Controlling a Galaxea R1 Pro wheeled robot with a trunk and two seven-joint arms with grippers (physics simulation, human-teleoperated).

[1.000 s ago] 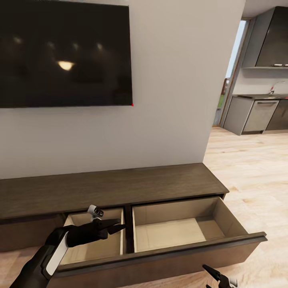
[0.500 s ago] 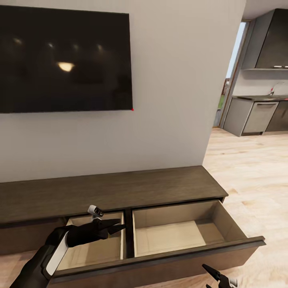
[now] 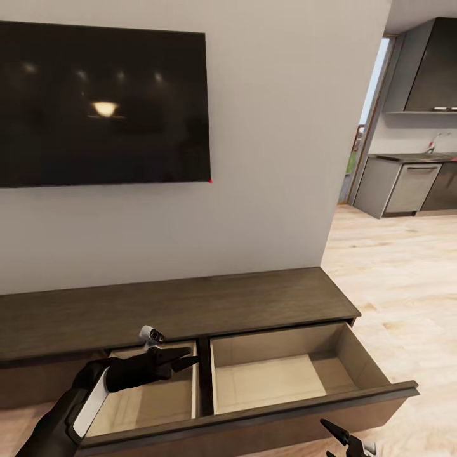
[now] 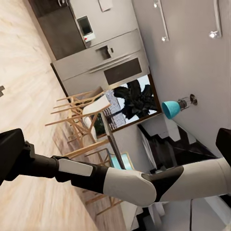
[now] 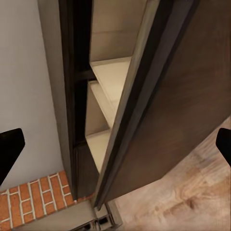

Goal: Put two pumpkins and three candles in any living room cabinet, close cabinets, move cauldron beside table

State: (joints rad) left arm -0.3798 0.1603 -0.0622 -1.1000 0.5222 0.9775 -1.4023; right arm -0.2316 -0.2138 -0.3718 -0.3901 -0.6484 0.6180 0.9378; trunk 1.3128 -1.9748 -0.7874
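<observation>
The cabinet (image 3: 190, 304) is a long, low dark-brown unit against the wall. One wide front is pulled out, with two drawers behind it. The left drawer (image 3: 143, 400) and the right drawer (image 3: 279, 377) both show bare beige insides. My left gripper (image 3: 192, 357) hovers open above the left drawer, at its right wall. My right gripper (image 3: 331, 438) is open, low in front of the wide front panel (image 5: 163, 96); in the right wrist view its black fingertips (image 5: 9, 149) stand far apart. The pumpkins, candles, cauldron and table are out of view.
A large dark TV (image 3: 101, 105) hangs on the wall above the cabinet. To the right, pale wood floor (image 3: 406, 285) leads to a kitchen (image 3: 412, 178). The left wrist view looks across my other arm (image 4: 120, 180) toward wooden chairs (image 4: 82, 115).
The whole picture has slid downward a little, so the camera moved. Both drawers stay pulled out and both arms hold the same pose.
</observation>
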